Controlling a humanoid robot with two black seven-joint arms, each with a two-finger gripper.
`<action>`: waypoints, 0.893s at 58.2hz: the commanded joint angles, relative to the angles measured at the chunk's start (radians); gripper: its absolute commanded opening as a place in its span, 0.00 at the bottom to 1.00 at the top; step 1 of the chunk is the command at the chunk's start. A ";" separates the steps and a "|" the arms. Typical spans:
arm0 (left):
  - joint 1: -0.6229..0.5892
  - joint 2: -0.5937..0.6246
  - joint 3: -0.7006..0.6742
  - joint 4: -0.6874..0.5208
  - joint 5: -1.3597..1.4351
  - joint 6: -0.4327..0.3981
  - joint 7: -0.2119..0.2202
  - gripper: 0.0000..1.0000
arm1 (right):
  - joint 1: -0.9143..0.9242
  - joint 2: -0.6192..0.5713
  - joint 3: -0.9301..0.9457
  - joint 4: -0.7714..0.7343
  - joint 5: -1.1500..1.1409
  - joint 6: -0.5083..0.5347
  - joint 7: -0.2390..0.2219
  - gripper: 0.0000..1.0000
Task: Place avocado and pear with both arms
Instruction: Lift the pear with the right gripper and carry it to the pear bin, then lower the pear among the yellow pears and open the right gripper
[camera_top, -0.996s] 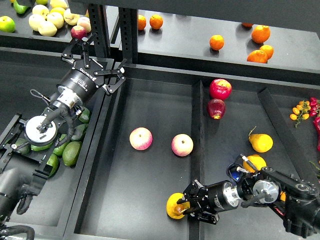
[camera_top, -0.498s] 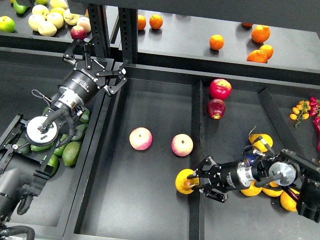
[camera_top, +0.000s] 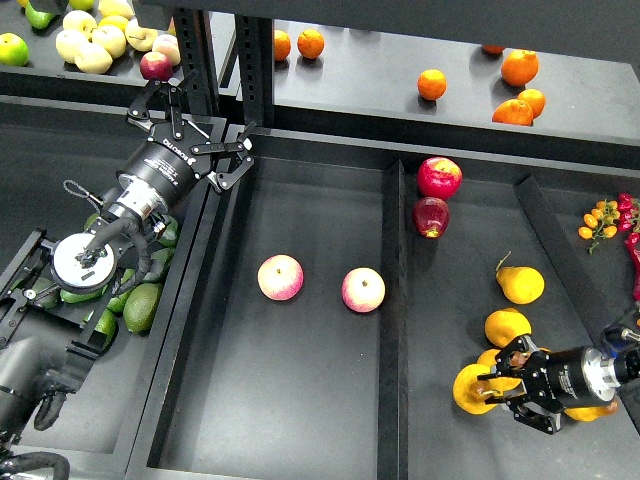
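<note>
The pear (camera_top: 466, 391), yellow-orange, is held in my right gripper (camera_top: 492, 392), which is shut on it low in the right bin, beside other yellow fruits. Several dark-green avocados (camera_top: 143, 306) lie in the left bin, partly hidden under my left arm. My left gripper (camera_top: 193, 128) is open and empty, held above the divider between the left bin and the middle bin, well away from the avocados.
Two pink-yellow apples (camera_top: 281, 277) (camera_top: 363, 290) lie in the middle bin. Two red apples (camera_top: 440, 177) and yellow fruits (camera_top: 522, 285) lie in the right bin. Oranges (camera_top: 521, 68) and pale apples (camera_top: 95, 45) sit on the back shelf. A black post (camera_top: 255, 60) stands behind the left gripper.
My right gripper has carried the pear rightward, from the middle bin's front over the divider into the right bin. The left arm has hardly moved.
</note>
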 joint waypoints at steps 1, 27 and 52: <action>0.000 0.000 0.006 0.000 0.000 0.000 0.000 0.99 | -0.011 0.015 -0.013 -0.003 0.008 0.000 0.000 0.04; 0.000 0.000 0.006 -0.001 0.000 0.000 0.003 0.99 | -0.046 0.036 -0.015 -0.014 -0.003 0.000 0.000 0.21; 0.000 0.000 0.006 -0.001 0.000 0.000 0.003 0.99 | -0.080 0.042 0.028 -0.029 -0.047 0.000 0.000 0.56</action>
